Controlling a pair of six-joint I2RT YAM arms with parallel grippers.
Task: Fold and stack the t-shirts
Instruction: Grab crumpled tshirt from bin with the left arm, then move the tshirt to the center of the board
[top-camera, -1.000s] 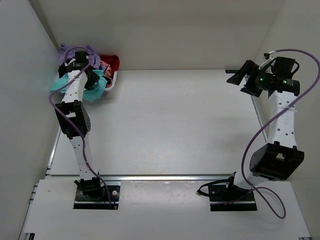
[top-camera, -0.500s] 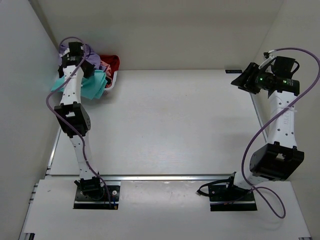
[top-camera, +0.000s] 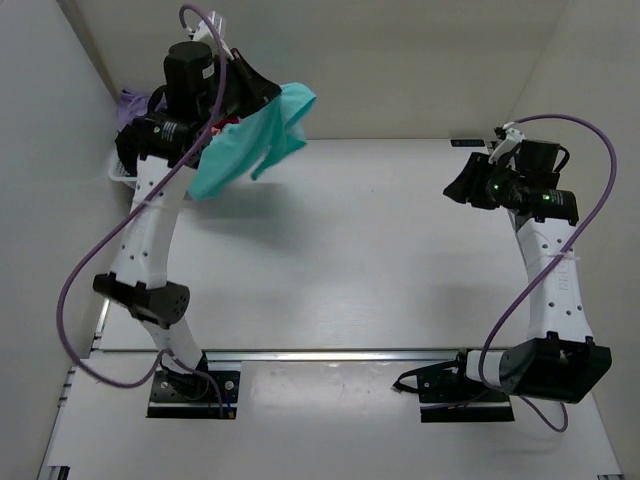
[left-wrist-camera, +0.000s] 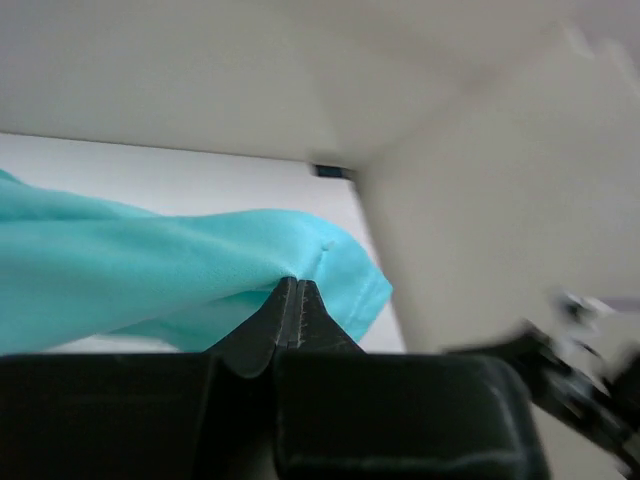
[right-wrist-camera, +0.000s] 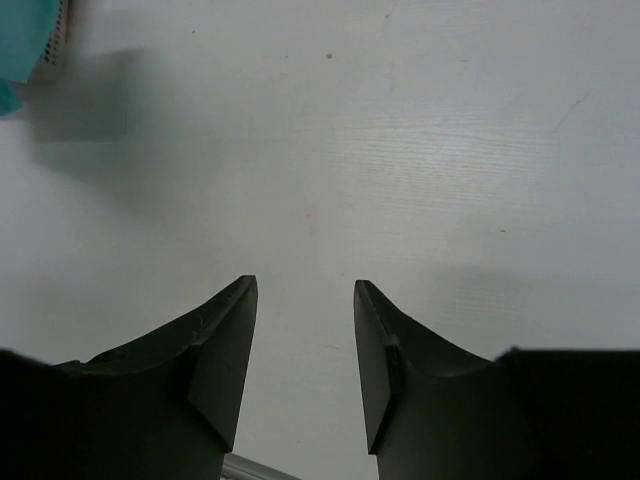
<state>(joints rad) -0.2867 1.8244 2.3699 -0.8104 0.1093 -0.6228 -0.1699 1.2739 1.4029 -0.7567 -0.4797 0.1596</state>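
A teal t-shirt (top-camera: 250, 140) hangs in the air over the table's far left, pinched by my left gripper (top-camera: 268, 95), which is shut on its cloth. In the left wrist view the teal t-shirt (left-wrist-camera: 150, 270) drapes leftward from the closed fingertips (left-wrist-camera: 292, 285). A lavender t-shirt (top-camera: 130, 100) peeks out behind the left arm in the far left corner; other shirts are hidden by the arm. My right gripper (top-camera: 458, 188) hovers above the table's right side, jaws apart with nothing between them. A corner of the teal cloth (right-wrist-camera: 25, 35) shows at top left of the right wrist view.
A white slotted basket (top-camera: 118, 172) sits in the far left corner, its edge (right-wrist-camera: 58, 45) also in the right wrist view. White walls enclose the table (top-camera: 350, 250) on the left, back and right. A metal rail (top-camera: 330, 354) runs along the near edge.
My left gripper shut on the teal t-shirt and lifted it high out of the basket toward the right. The right gripper narrowed partway and moved left and slightly nearer.
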